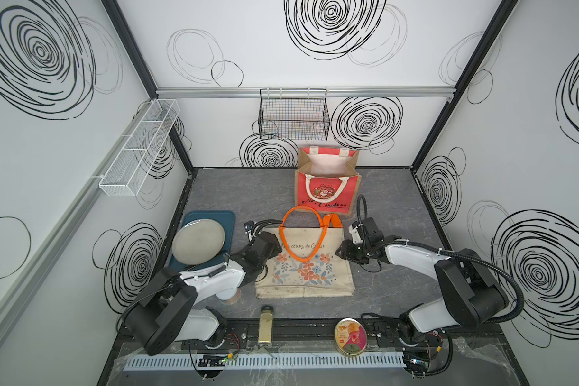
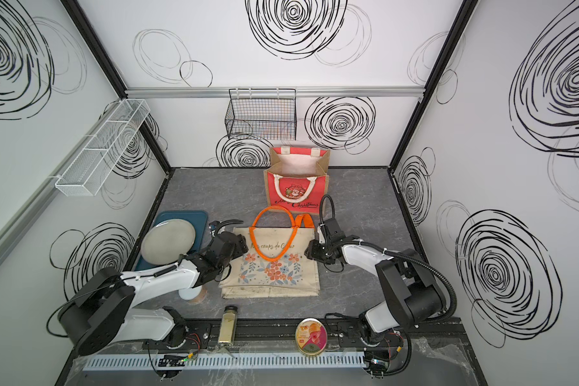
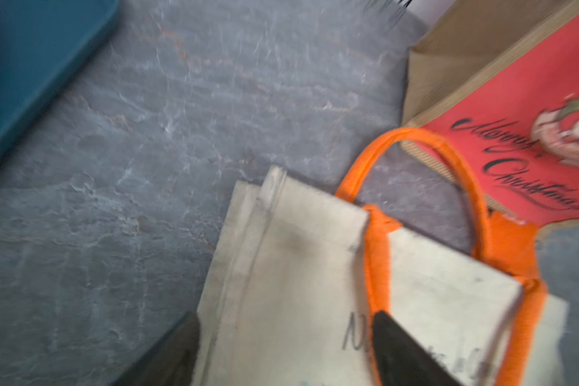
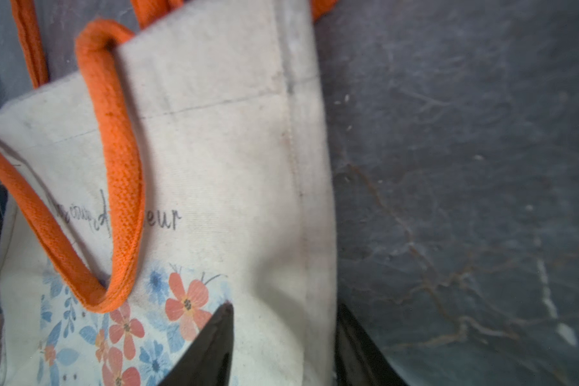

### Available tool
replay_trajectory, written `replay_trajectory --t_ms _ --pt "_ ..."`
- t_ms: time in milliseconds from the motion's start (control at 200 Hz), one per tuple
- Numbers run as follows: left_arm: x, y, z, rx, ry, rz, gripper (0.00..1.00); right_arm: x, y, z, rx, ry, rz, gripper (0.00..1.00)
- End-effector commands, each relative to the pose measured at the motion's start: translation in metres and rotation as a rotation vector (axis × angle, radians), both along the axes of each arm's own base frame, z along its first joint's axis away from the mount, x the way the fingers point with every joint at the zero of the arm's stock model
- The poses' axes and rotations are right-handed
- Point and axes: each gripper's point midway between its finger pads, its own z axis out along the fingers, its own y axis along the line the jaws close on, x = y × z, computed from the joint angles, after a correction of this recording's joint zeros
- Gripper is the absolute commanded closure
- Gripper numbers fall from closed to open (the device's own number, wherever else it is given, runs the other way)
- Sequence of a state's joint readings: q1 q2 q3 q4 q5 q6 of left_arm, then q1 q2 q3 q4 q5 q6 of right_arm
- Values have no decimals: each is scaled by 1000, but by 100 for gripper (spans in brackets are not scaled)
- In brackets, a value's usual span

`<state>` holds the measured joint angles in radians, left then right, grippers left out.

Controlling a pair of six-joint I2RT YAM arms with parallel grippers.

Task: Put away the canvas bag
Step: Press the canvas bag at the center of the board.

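Left tool (image 3: 284,314) spread wide and right tool (image 4: 283,305), hold unclear, two in all, flank one canvas bag (image 1: 305,267).

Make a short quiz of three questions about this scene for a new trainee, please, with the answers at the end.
1. True or false: the canvas bag lies flat on the table.
2. What lies on the tray? A) a spoon B) a plate C) a book
3. Short answer: what colour are the canvas bag's handles?
Key: 1 true. 2 B. 3 orange.
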<state>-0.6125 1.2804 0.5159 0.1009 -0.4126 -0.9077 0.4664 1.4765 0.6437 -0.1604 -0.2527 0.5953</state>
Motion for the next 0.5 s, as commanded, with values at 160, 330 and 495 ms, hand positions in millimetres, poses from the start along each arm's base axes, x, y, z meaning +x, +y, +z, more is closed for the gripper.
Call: replay_trajectory --t_ms 160,330,495 --pt "-23 26 82 -212 -84 15 1 -25 -28 -24 -148 64 -63 30" --pt "-52 -1 95 -208 -41 -33 19 -14 -21 23 -335 -119 -46 0" --pt "-80 -32 77 -296 21 -29 54 -26 18 64 -345 -227 12 0"
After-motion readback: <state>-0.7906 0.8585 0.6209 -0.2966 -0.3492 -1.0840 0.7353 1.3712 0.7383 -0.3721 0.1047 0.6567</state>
